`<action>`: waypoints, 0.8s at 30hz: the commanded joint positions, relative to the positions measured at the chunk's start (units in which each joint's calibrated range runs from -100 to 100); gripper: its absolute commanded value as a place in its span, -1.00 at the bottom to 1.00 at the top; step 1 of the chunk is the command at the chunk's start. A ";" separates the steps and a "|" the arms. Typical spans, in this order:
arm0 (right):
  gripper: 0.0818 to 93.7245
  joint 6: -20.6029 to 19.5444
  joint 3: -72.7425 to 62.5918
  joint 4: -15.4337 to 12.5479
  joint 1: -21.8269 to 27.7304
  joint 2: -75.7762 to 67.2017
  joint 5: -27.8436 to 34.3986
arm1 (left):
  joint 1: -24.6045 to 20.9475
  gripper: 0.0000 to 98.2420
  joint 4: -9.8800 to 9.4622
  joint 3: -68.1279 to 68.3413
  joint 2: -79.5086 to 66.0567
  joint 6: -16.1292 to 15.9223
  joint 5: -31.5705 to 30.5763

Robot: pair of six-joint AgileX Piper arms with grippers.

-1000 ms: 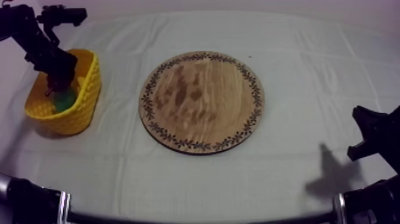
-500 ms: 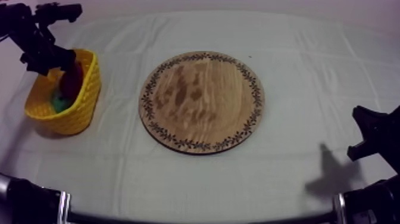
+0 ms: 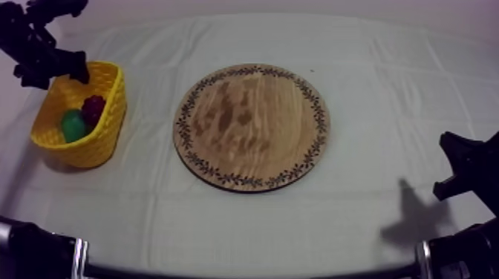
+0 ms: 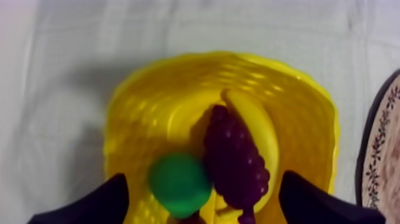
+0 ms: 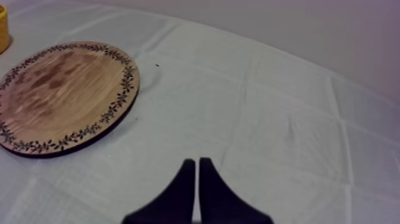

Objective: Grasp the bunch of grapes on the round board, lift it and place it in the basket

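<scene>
The dark purple bunch of grapes lies inside the yellow basket at the table's left, resting against a green pear. My left gripper hovers above the basket's far rim. In the left wrist view my left gripper is open over the basket, both fingers wide apart, with the grapes free below. The round wooden board is bare. My right gripper is shut on nothing, low at the right.
A banana and the pear lie in the basket beside the grapes. The board sits at the table's middle, well left of my right gripper. Grey-white cloth covers the table.
My left gripper has risen out of the basket and drawn back toward the upper left. The grapes stayed in the basket. The right arm has not moved.
</scene>
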 commanded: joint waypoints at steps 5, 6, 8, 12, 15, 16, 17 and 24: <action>-0.99 -0.02 -0.03 0.01 -0.02 -0.01 0.00 | -1.28 0.85 -0.35 5.38 -10.94 0.82 -4.41; -0.99 -0.04 -0.03 0.01 -0.02 -0.01 0.00 | -1.52 0.78 -0.44 6.32 -12.83 1.30 -5.43; -0.99 -0.04 -0.03 0.01 -0.02 -0.01 0.00 | -1.92 0.56 -0.59 7.85 -16.44 2.51 -7.40; -0.99 -0.03 -0.03 0.01 -0.02 -0.01 0.00 | -2.18 -0.03 -0.76 9.96 -23.08 4.28 -10.43; -0.99 -0.04 -0.03 0.01 -0.02 -0.01 0.00 | -2.26 -0.45 -0.68 10.89 -27.52 5.15 -12.60; -0.99 -0.05 -0.03 0.01 -0.02 -0.01 0.00 | -2.29 -0.61 -0.61 11.21 -29.06 5.05 -13.45; -0.99 -0.05 -0.03 0.01 -0.02 -0.01 0.00 | -2.31 -0.73 -0.52 11.57 -30.71 4.92 -14.18; -0.99 -0.04 -0.03 0.01 -0.02 -0.01 0.00 | -2.63 -0.98 0.06 15.52 -43.88 3.89 -18.51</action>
